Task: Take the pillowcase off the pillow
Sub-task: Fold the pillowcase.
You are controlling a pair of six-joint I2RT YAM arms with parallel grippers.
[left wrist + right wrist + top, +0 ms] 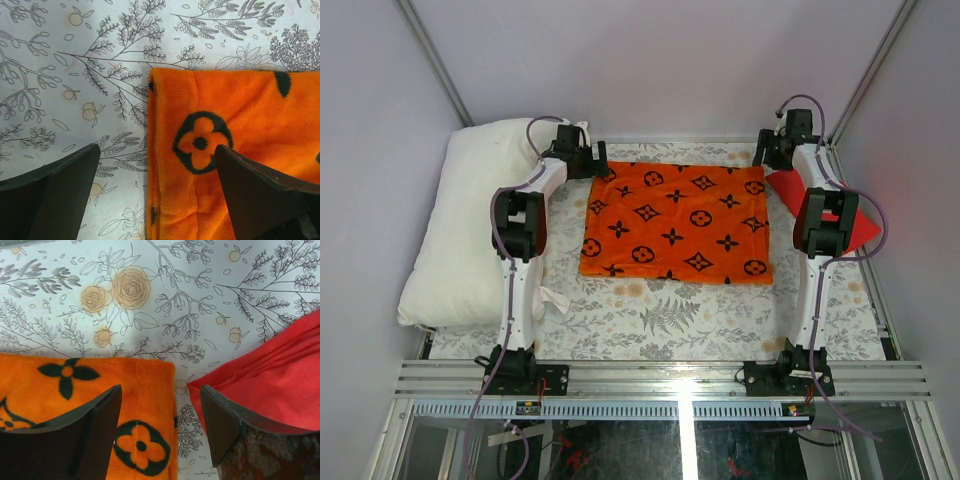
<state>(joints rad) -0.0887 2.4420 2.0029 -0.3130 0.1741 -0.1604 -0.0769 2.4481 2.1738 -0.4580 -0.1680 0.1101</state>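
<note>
The orange pillowcase (pixel 675 222) with black motifs lies flat in the middle of the table. The plain white pillow (pixel 465 225) lies apart from it at the left edge. My left gripper (pixel 603 165) is open and empty over the pillowcase's far left corner (pixel 210 150). My right gripper (pixel 760 152) is open and empty over the far right corner (pixel 135 405), with the pillowcase edge between its fingers.
A folded red cloth (pixel 860 225) lies at the right, partly under the right arm; it also shows in the right wrist view (pixel 275 385). The floral table covering (pixel 670 320) lies under everything. Walls close in on both sides and the back.
</note>
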